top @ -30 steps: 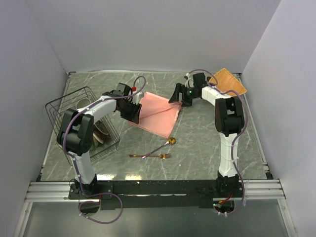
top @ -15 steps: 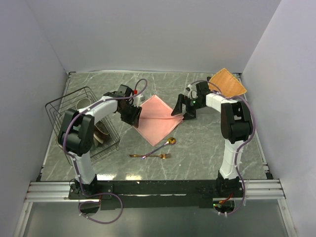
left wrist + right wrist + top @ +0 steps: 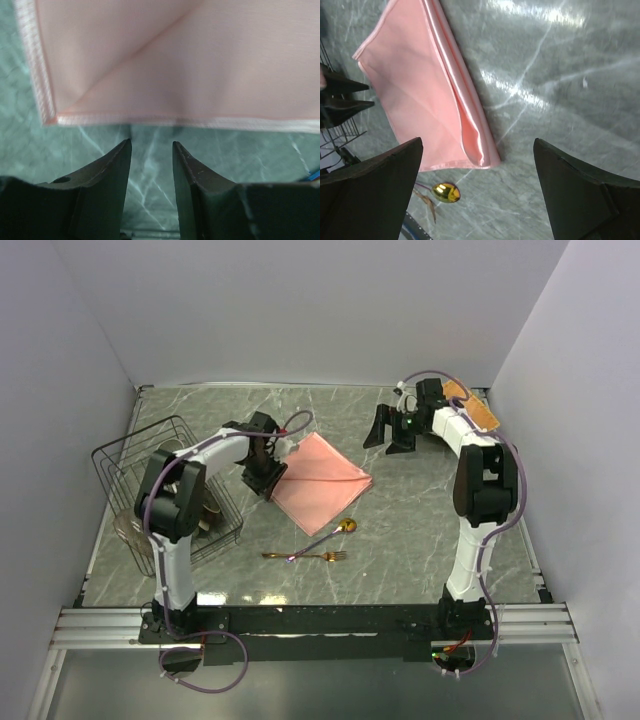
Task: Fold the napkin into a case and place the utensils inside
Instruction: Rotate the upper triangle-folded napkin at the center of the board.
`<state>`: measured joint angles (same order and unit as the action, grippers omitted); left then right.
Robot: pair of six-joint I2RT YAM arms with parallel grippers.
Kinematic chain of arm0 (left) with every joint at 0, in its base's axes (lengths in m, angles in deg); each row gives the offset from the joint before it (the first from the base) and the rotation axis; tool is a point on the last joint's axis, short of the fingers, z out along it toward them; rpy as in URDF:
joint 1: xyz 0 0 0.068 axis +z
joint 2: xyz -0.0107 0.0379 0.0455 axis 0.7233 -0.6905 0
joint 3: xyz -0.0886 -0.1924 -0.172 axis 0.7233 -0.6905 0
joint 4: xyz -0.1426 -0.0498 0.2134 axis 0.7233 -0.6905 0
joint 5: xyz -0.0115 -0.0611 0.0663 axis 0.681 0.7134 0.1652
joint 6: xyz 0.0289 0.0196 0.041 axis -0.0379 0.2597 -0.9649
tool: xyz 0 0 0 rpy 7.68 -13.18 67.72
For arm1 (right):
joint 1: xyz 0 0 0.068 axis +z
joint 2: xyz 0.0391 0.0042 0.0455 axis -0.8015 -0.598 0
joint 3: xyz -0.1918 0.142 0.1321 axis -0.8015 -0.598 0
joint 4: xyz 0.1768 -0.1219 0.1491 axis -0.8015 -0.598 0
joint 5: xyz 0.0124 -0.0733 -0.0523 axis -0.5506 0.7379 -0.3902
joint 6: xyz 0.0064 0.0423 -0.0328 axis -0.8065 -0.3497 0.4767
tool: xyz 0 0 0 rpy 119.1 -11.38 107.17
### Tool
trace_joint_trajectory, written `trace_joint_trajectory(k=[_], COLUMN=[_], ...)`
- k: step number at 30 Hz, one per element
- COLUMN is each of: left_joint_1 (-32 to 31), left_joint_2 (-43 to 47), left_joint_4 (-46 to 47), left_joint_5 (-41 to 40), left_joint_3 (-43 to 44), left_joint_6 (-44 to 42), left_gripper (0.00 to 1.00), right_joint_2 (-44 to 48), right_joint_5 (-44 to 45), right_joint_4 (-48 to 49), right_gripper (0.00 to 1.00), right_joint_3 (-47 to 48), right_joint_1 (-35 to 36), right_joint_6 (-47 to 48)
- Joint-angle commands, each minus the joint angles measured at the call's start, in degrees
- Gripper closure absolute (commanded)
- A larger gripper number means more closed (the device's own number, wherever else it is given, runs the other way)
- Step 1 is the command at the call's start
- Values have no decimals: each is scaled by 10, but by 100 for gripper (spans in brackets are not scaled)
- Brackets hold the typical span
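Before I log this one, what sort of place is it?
Likely a robot lab test cell, not a dining room: plain white enclosure walls, grey marble-patterned tabletop, staged salmon-pink cloth napkin and black wire rack.

**Left's cramped, right has room**

The wire rack (image 3: 160, 455) hems in the left arm (image 3: 195, 460), and the left gripper (image 3: 152, 144) sits just short of the napkin (image 3: 175, 60). The bare table (image 3: 420, 510) between napkin and right arm (image 3: 478, 485) is free. Spoon (image 3: 346, 526) and fork (image 3: 312, 556) lie on its near side, and the mat (image 3: 482, 412) fills the far-right corner.

Left fingers (image 3: 107, 170) slightly parted, right fingers (image 3: 370, 180) spread wide
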<state>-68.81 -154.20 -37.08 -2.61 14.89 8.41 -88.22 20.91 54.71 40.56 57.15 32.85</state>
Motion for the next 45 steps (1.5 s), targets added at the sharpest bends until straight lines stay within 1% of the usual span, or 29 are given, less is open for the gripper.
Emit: trace_joint_trajectory(k=[1,7,11,12,14,16,18,19,24,25,26,29,34,36,39,40,45], left_joint_1=[-7,-18,-18,-18,-20,-26,-36,-37,-31,-26,-20,9,43,52,61,63,76], left_joint_2=[-38,-97,-142,-149,-170,-186,-206,-211,-203,-188,-178,-121,-24,-6,4,-4,-47], left_joint_4=[-7,16,35,45,65,73,75,83,101,101,106,143,196,212,208,191,149], left_joint_5=[-24,-32,-19,-4,10,35,46,47,57,68,98,154,194,204,208,217,253], left_joint_3=[44,106,168,196,217,258,293,296,296,292,286,217,136,111,114,123,201], left_joint_6=[-36,-61,-71,-71,-65,-62,-59,-60,-22,-6,3,45,91,97,101,95,86], left_gripper=[57,58,57,55,54,52,50,49,43,42,41,36,34,34,34,34,34], right_joint_2=[-16,-28,-38,-41,-43,-41,-36,-35,-29,-31,-32,-29,-1,14,38,46,68], right_joint_5=[6,-4,-15,-16,-11,-3,6,12,15,20,24,28,20,11,-1,-4,-11], right_joint_4=[-27,-51,-49,-49,-51,-53,-54,-54,-41,-39,-37,-32,-41,-43,-41,-43,-60], right_gripper=[0,0,3,3,3,3,3,3,3,3,3,3,4,4,4,4,4], right_joint_3=[50,73,76,76,76,69,58,55,6,1,-3,-19,-71,-103,-144,-152,-183], right_joint_1=[1,-5,-5,-6,-5,-6,-6,-7,-5,-6,-6,-6,3,10,27,37,52], right_joint_6=[29,45,39,40,44,49,56,57,53,51,46,43,55,60,60,60,79])
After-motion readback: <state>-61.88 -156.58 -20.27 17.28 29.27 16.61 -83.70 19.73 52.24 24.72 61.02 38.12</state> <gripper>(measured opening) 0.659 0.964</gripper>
